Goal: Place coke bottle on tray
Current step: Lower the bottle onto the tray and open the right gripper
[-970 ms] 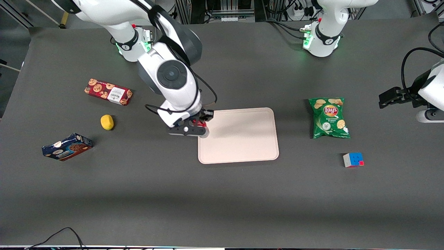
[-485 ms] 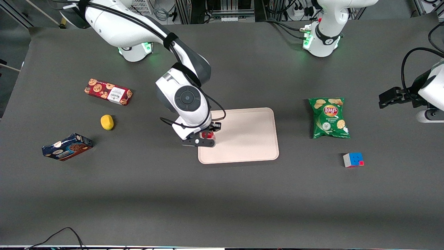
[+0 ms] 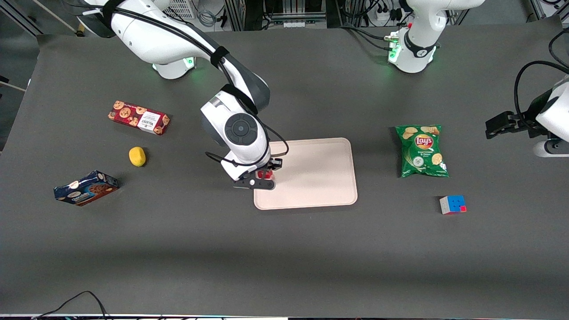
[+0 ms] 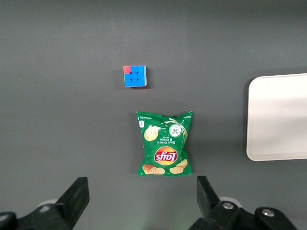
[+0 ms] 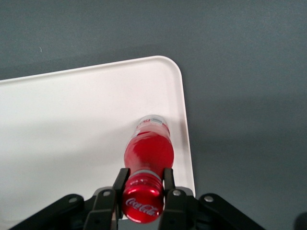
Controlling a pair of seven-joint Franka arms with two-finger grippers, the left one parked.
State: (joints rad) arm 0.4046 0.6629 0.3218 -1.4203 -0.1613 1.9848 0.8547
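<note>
Over the tray's (image 3: 311, 173) edge nearest the working arm, your gripper (image 5: 142, 186) is clamped on the coke bottle's (image 5: 147, 155) neck, its base on the tray.

Tool (image 5: 143, 184) down, fingers clamped.

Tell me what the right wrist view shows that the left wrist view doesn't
Only the right wrist view shows the coke bottle, upright over the tray's edge strip, with the pincer shut on its neck just under the cap. Only the left wrist view shows the chips bag and the puzzle cube on the table. Both show the tray and the dark table.
</note>
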